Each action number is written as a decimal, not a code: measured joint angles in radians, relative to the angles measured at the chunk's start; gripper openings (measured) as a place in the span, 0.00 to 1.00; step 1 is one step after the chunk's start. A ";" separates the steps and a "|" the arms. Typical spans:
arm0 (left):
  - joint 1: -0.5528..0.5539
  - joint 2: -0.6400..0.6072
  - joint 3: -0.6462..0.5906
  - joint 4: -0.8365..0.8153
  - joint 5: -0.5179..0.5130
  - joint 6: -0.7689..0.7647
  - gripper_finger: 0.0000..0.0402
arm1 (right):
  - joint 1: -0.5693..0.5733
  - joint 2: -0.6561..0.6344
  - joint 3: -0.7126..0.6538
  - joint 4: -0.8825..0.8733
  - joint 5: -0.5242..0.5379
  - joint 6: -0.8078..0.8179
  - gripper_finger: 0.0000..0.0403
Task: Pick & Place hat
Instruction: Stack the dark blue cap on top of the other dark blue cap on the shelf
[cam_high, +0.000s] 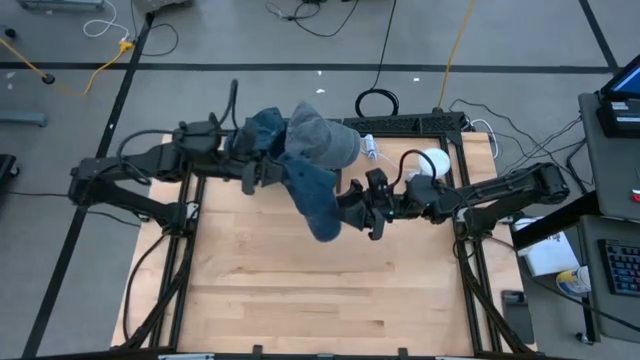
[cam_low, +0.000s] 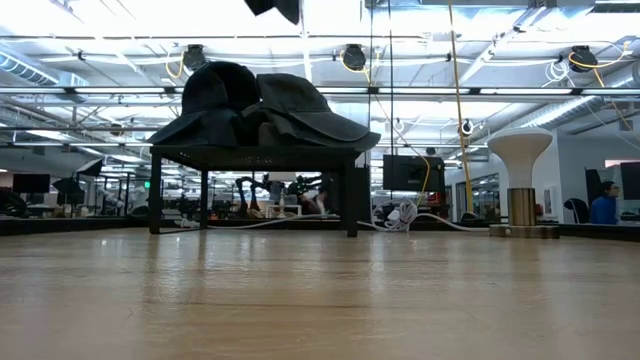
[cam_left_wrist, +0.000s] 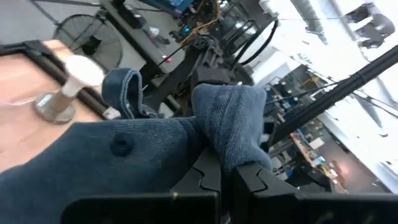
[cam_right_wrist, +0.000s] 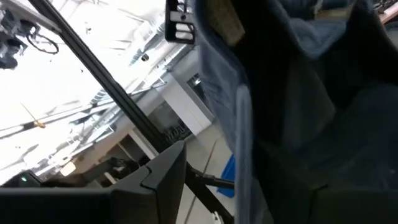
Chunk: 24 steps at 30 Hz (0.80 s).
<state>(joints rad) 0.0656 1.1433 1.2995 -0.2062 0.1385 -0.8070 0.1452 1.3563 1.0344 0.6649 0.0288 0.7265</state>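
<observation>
A blue denim hat (cam_high: 312, 165) hangs in the air high above the wooden table (cam_high: 300, 290), between both arms. My left gripper (cam_high: 258, 168) is at the hat's left side and shut on a thin bit of it (cam_left_wrist: 233, 124). My right gripper (cam_high: 352, 207) is at the hat's lower right part. Its fingers stand partly apart, with the hat's brim (cam_right_wrist: 249, 143) hanging between them. In the low view only a dark tip of an arm (cam_low: 276, 8) shows at the top edge. My left gripper pinches a thin bit of the hat's cloth (cam_left_wrist: 231, 146) between its two fingers. It comes in about level from the table's left. The hat is lifted clear of the table and spreads away from the fingers. My right gripper is partly open, with the brim's edge (cam_right_wrist: 241, 162) running between its spread fingers. One finger (cam_right_wrist: 163, 180) stands clear of the cloth. The cloth hides the other finger, so I cannot tell whether it touches.
A white mushroom-shaped stand (cam_high: 432, 162) is at the table's far right and shows in the low view (cam_low: 520, 170). A black rack (cam_low: 255, 155) at the far edge carries dark hats (cam_low: 260, 105). Cables lie behind the table.
</observation>
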 joint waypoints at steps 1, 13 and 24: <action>0.002 0.008 0.000 0.018 0.010 0.000 0.00 | 0.000 0.000 0.000 -0.007 0.000 -0.011 0.45; 0.006 0.027 0.000 0.049 0.045 -0.008 0.03 | 0.001 -0.015 0.000 -0.019 -0.008 -0.007 0.03; 0.028 -0.064 0.001 0.181 -0.013 0.093 0.23 | -0.002 -0.221 0.001 -0.098 -0.051 -0.141 0.01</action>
<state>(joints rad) 0.0940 1.0798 1.3001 -0.0255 0.1259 -0.7138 0.1431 1.1356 1.0351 0.5666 -0.0221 0.5854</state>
